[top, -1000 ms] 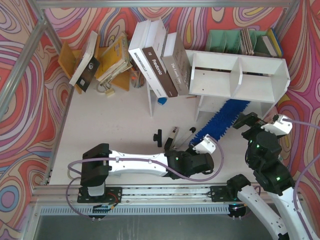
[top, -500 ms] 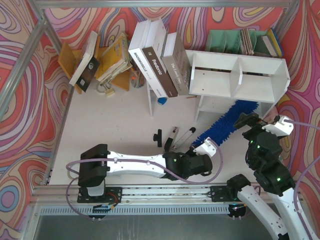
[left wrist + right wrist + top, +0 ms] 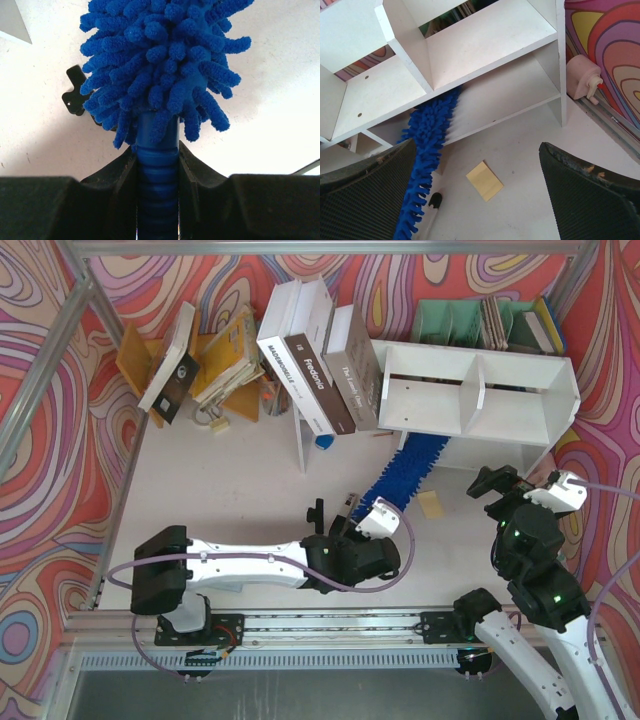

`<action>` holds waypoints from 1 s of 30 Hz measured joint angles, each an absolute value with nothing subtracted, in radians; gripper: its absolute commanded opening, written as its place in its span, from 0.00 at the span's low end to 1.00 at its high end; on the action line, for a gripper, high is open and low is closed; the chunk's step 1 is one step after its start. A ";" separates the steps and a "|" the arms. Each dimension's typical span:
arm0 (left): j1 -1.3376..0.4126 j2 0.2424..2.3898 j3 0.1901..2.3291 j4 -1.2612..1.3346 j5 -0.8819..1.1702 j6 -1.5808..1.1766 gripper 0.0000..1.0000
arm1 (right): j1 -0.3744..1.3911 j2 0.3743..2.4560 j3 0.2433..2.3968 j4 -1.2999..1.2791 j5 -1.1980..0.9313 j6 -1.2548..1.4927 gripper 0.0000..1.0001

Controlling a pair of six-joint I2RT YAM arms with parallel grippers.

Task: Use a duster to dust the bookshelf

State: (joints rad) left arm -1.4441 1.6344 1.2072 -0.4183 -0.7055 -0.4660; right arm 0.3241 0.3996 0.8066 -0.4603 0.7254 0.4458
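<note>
The blue fluffy duster [image 3: 405, 472] runs diagonally from my left gripper [image 3: 368, 525] up to the white bookshelf [image 3: 480, 352]. Its tip lies on the lower shelf, under the left cubby. In the left wrist view the gripper [image 3: 158, 150] is shut on the ribbed blue handle, just below the chenille head [image 3: 160, 60]. My right gripper [image 3: 497, 483] hovers in front of the bookshelf's right half, open and empty. In the right wrist view it [image 3: 476, 165] looks at the bookshelf [image 3: 485, 45], with the duster [image 3: 427, 135] passing beside its left finger.
A yellow note [image 3: 430, 505] lies on the table in front of the shelf. Small black-and-silver tools [image 3: 348, 508] lie left of the duster handle. Books lean on a thin white board [image 3: 300, 440] at the back. A green rack [image 3: 455, 320] stands behind the bookshelf.
My left arm has swung the duster leftward, sweeping its head along the lower shelf from right to left and uncovering the yellow note. The right arm has barely moved.
</note>
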 measured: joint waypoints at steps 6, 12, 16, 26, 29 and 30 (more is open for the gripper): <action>-1.439 1.647 1.217 -0.428 -0.704 -0.475 0.00 | 0.324 0.400 0.807 -0.462 0.725 0.446 0.98; -1.439 1.732 1.299 -0.417 -0.675 -0.466 0.00 | 0.324 0.400 0.807 -0.462 0.725 0.446 0.98; -1.439 1.788 1.358 -0.411 -0.647 -0.445 0.00 | 0.324 0.400 0.807 -0.462 0.725 0.446 0.98; -1.440 1.855 1.442 -0.393 -0.598 -0.401 0.00 | 0.324 0.399 0.807 -0.463 0.726 0.446 0.98; -1.440 1.845 1.423 -0.388 -0.608 -0.398 0.00 | 0.324 0.399 0.807 -0.463 0.726 0.446 0.98; -1.440 1.837 1.411 -0.387 -0.614 -0.397 0.00 | 0.324 0.399 0.807 -0.463 0.726 0.446 0.98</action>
